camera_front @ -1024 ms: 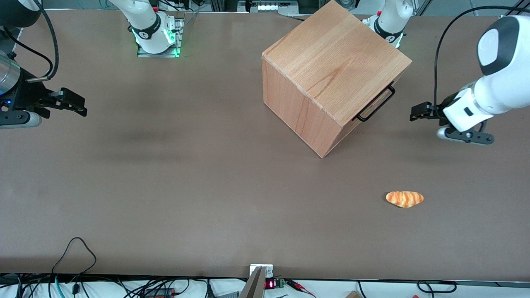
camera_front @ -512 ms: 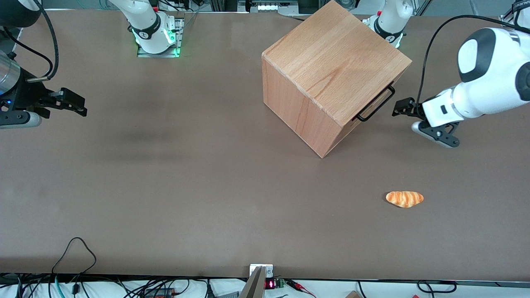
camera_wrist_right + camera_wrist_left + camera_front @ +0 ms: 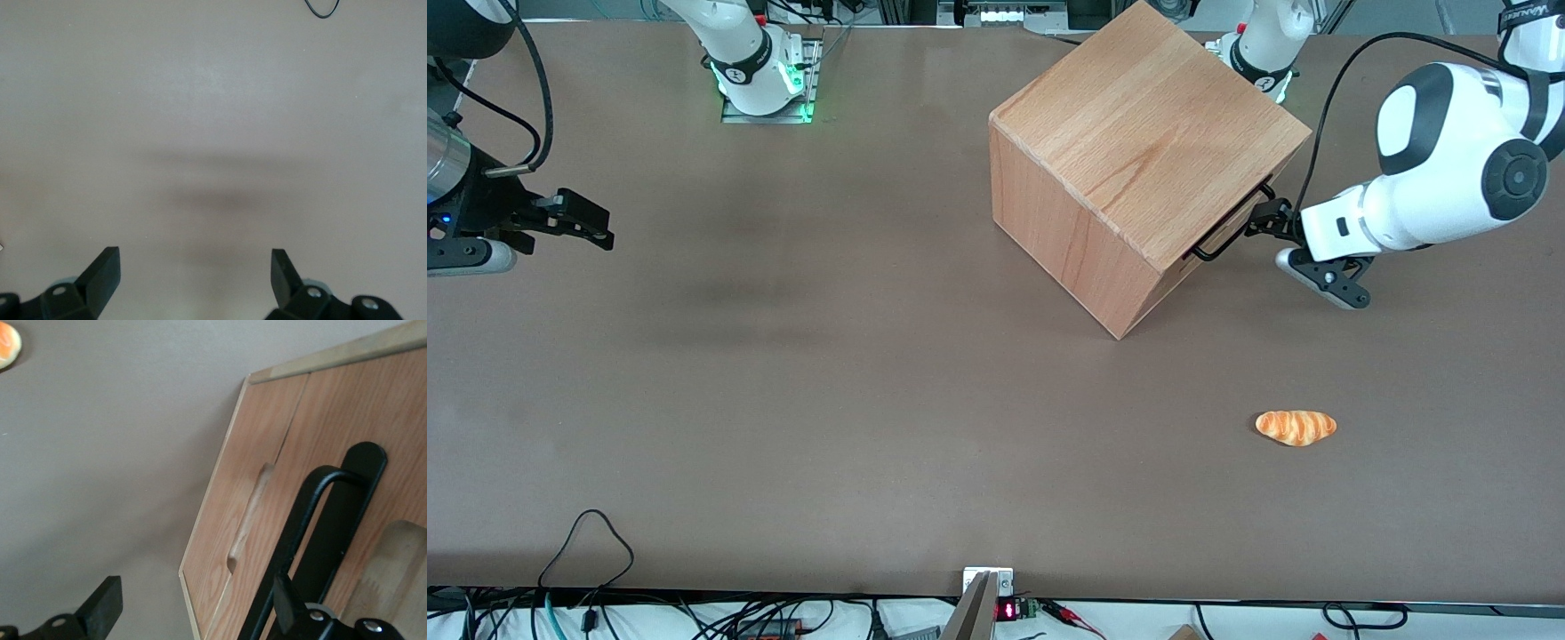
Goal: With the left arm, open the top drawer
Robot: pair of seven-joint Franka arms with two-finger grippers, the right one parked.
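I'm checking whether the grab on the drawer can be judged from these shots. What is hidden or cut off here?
- Cabinet front: in the front view it is turned away, so only the handle sticks out past its edge.
- Top drawer: the left wrist view's edges cut it off.
- Pincer, in front of the drawer by the handle: open, but the wrist view's edge crops its fingers, so contact with the handle is unclear.
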